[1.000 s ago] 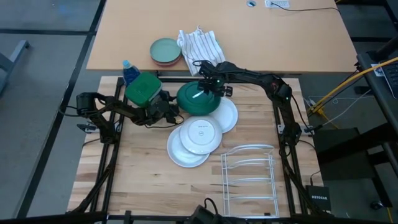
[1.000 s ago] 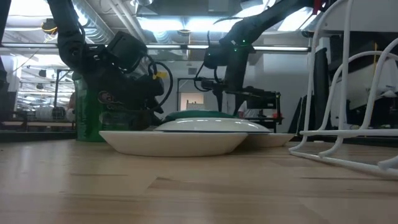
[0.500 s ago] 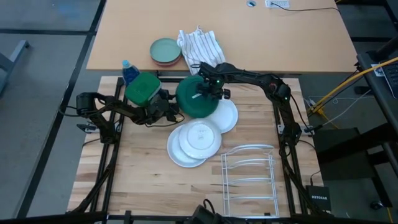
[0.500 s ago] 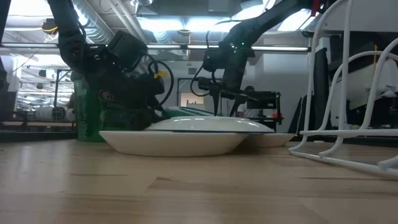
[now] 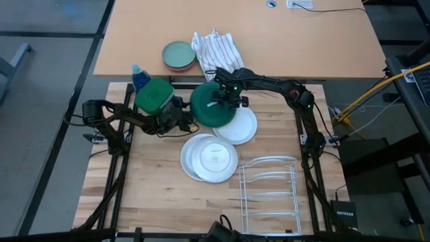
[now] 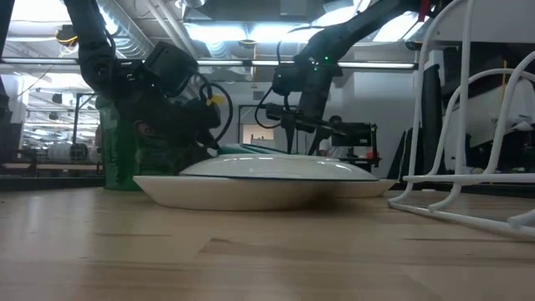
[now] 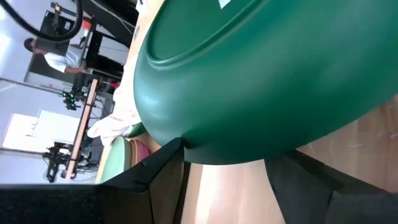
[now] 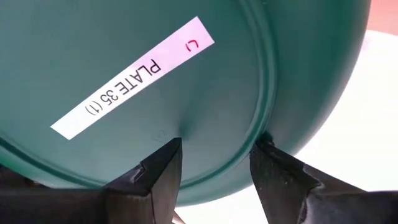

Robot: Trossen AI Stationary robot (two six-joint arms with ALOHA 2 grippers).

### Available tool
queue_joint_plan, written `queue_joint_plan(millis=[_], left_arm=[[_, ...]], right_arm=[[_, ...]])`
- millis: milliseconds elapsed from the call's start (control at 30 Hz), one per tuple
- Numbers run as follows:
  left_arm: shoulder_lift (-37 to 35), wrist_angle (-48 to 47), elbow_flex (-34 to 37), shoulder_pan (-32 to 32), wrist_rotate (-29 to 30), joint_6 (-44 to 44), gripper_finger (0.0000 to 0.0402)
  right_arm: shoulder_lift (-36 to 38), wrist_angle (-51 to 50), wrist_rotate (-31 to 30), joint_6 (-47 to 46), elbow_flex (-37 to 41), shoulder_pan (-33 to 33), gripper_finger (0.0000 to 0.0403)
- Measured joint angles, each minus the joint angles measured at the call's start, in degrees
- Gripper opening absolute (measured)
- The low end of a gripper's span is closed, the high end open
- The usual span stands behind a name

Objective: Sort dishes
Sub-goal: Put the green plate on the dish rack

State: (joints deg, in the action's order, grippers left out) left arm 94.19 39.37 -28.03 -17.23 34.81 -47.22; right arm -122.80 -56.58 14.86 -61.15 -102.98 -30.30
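Note:
A dark green plate point(image 5: 209, 111) lies bottom up and tilted, with a white label on its underside point(image 8: 124, 50). My right gripper point(image 5: 227, 101) stands open over its far right rim. My left gripper point(image 5: 187, 121) is open at its low left rim point(image 7: 217, 149). A plain white plate point(image 5: 243, 126) lies flat beside it. Nearer, the small plate with a centre stamp point(image 5: 213, 156) rests on another white plate point(image 5: 191, 167). My left gripper comes almost level from the table's left. The green plate's low rim point(image 7: 211, 150) sits in the gap of its open fingers, against one fingertip point(image 7: 177, 148). Whether the other finger touches, I cannot tell. My right gripper points steeply down with the plate's raised side under its open fingers. One fingertip point(image 8: 169, 149) is on the upturned underside and the other point(image 8: 266, 152) is over it too, near the foot ring. The plate tilts, its left side low.
A white wire dish rack point(image 5: 269, 191) stands at the near right. A green-lidded jar point(image 5: 154, 95) and a blue-capped bottle point(image 5: 138, 72) stand behind my left arm. On the far table lie a pale green dish point(image 5: 178, 55) and a striped towel point(image 5: 215, 47).
My right gripper has turned at the wrist, and the green plate has tipped and shifted toward my left gripper. The small stamped plate, which overlapped both white plates, has slid toward the near edge and settled flat on the near white plate. The right white plate is now clear of the small plate.

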Motion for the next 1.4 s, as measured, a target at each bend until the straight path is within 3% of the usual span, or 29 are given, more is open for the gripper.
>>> queue_joint_plan(millis=[200, 567, 967, 1400], left_arm=[[0.04, -0.35, 0.02, -0.02, -1.80, -3.45, 0.0189], [0.09, -0.48, 0.07, -0.02, -2.88, -6.67, 0.0107], [0.09, -5.49, 0.04, 0.15, -2.93, -1.16, 0.0007], [0.04, -5.48, -0.13, 0.12, -2.30, 3.52, 0.0001]], right_arm=[[0.07, 1.00, -0.88, 1.29, -0.02, -0.03, 0.0186], [0.31, 1.45, -2.32, 2.38, -0.16, -0.13, 0.0186], [0.65, 1.42, -6.36, 7.23, -1.65, -0.02, 0.0186], [1.04, 0.61, -5.80, 10.89, -14.36, 0.87, 0.0186]])
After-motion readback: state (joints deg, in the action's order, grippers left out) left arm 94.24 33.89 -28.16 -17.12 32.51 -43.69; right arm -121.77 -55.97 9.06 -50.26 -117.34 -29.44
